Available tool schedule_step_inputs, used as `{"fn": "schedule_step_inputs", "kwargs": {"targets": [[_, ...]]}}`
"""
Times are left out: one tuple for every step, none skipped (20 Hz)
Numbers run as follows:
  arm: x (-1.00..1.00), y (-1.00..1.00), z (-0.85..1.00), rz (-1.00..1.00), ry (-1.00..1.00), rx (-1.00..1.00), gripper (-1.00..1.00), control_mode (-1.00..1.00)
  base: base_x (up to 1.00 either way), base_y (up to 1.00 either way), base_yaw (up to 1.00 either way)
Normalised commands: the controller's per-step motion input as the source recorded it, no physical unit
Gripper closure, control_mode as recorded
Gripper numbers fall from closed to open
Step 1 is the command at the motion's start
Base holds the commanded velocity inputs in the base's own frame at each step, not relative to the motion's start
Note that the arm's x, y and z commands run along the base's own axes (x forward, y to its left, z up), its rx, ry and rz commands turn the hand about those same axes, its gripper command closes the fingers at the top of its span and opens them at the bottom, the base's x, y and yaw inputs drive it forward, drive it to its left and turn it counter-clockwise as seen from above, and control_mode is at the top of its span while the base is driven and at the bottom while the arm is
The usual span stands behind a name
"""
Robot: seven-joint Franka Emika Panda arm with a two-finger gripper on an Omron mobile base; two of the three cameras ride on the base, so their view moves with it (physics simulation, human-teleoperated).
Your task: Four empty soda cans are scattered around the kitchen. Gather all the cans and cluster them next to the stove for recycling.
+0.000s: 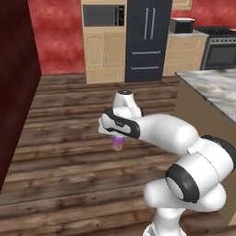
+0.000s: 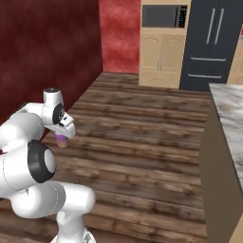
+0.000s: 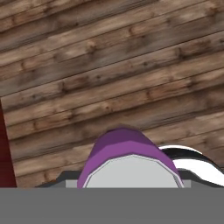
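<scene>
The gripper [image 1: 118,140] hangs at mid-frame in the left base view, its fingers clenched on the purple soda can [image 1: 118,144], which pokes out just below the hand above the wooden floor [image 1: 69,175]. The stove [image 1: 220,46] sits far off in the upper right corner, past the marble bench [image 1: 216,87]. The likely risk is the long carry: jolts from driving could loosen the can, or the folded arm could clip the bench corner.

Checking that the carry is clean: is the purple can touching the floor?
Apart. In the left base view the purple can hangs under the gripper, well above the wooden floor; the right base view agrees.
</scene>
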Motion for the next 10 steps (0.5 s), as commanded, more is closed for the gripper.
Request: {"fn": "schedule_step_inputs", "kwargs": {"targets": [[0.0, 0.0, 0.0, 0.0, 0.0, 0.0, 1.0, 1.0, 0.53, -0.24, 0.0], [0.0, 0.0, 0.0, 0.0, 0.0, 0.0, 1.0, 1.0, 0.53, -0.24, 0.0], [0.0, 0.0, 0.0, 0.0, 0.0, 0.0, 1.0, 1.0, 0.53, -0.24, 0.0], [0.0, 0.0, 0.0, 0.0, 0.0, 0.0, 1.0, 1.0, 0.52, -0.25, 0.0], [0.0, 0.0, 0.0, 0.0, 0.0, 0.0, 1.0, 1.0, 0.52, -0.25, 0.0], [0.0, 0.0, 0.0, 0.0, 0.0, 0.0, 1.0, 1.0, 0.52, -0.25, 0.0], [0.0, 0.0, 0.0, 0.0, 0.0, 0.0, 1.0, 1.0, 0.52, -0.25, 0.0], [0.0, 0.0, 0.0, 0.0, 0.0, 0.0, 1.0, 1.0, 0.52, -0.24, 0.0], [0.0, 0.0, 0.0, 0.0, 0.0, 0.0, 1.0, 1.0, 0.52, -0.25, 0.0], [0.0, 0.0, 0.0, 0.0, 0.0, 0.0, 1.0, 1.0, 0.52, -0.25, 0.0]]}}
